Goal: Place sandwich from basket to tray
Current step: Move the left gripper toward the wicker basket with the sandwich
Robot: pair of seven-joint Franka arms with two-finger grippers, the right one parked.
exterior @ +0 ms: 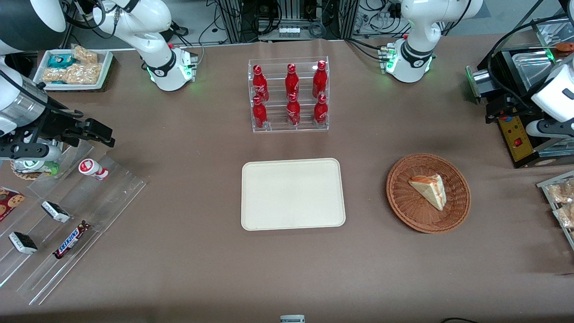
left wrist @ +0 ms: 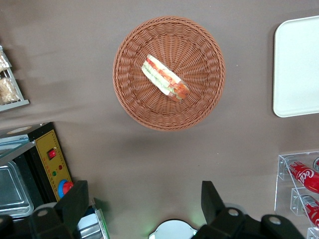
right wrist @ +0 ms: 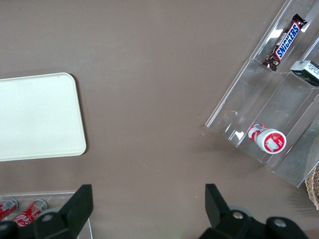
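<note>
Pale triangular sandwich wedge (left wrist: 165, 78) with red and green filling lying in round reddish-brown wicker basket (left wrist: 132, 50), beside the flat cream rectangular tray (exterior: 251, 179). Left gripper (left wrist: 144, 204) high above table, fingers (left wrist: 213, 199) spread wide, well apart from sandwich, holding nothing.

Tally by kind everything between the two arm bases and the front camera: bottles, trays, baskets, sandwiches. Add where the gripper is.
Red cola bottles: 6
Tray: 1
Basket: 1
Sandwich: 1
Total: 9
Gripper: above the table, farther from the front camera than the basket, fingers open, empty.
</note>
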